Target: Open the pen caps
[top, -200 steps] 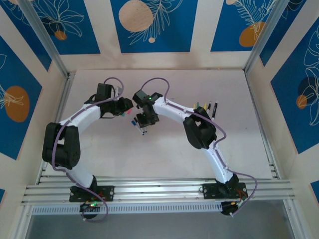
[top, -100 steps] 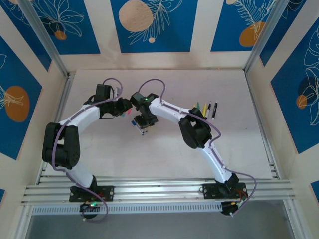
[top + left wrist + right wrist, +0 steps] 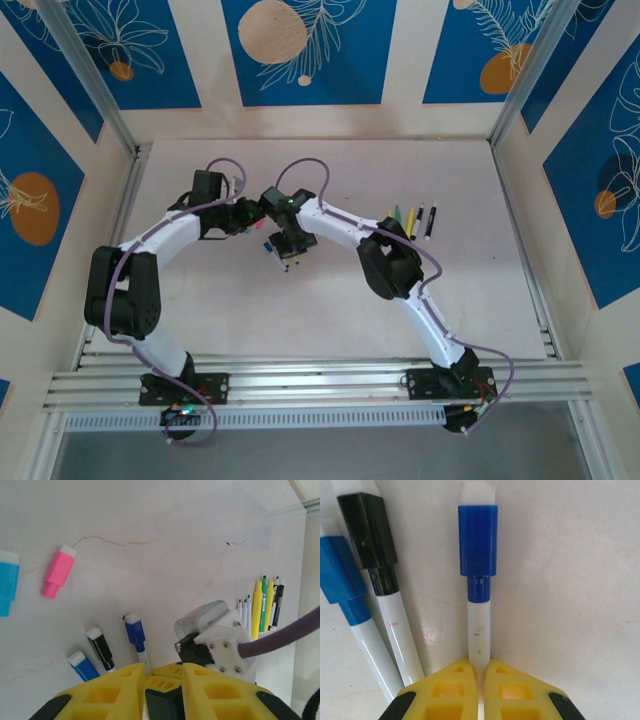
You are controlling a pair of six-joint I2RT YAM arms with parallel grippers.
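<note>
A pale table [image 3: 330, 310] spans the middle of the top view. In the left wrist view its surface shows thin brown cracks [image 3: 110, 541] across the upper half. Along the top edge stand 3 blue panels [image 3: 310, 50] with white leaf drawings and tan or orange discs. Similar panels cover the left wall [image 3: 35, 200] and right wall [image 3: 600, 190]. 2 slanted metal posts [image 3: 85, 70] mark the upper corners. A ribbed aluminium rail [image 3: 320, 380] crosses the bottom.
</note>
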